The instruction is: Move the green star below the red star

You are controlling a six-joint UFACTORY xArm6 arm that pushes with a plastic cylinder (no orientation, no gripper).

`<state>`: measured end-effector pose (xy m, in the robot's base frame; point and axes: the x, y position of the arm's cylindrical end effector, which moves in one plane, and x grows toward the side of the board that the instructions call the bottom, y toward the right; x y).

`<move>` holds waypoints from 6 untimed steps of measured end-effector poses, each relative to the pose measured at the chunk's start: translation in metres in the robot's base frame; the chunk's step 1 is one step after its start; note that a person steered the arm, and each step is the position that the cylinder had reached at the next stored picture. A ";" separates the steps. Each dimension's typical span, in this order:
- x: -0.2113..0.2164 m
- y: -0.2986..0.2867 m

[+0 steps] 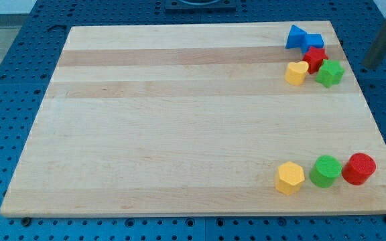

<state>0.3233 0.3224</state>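
Approach step: green star (330, 73) lies at desk (179, 120) top-right corner, touching red star (314, 58). My tip (366, 69) stands off the right edge; no pincer present. Next: push green star down-left.

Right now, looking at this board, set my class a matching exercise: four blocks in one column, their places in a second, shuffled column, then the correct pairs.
Blocks
1. green star
2. red star
3. red cylinder
4. yellow hexagon

Places
A. leftmost in the bottom row
B. rightmost in the bottom row
C. just under the blue blocks
D. rightmost in the top cluster, nearest my tip, which is off the wooden board

Pairs: 1-D, 2-C, 3-B, 4-A
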 end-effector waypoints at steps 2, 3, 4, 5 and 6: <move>0.021 -0.069; 0.057 -0.081; 0.077 -0.093; 0.063 -0.096; 0.051 -0.136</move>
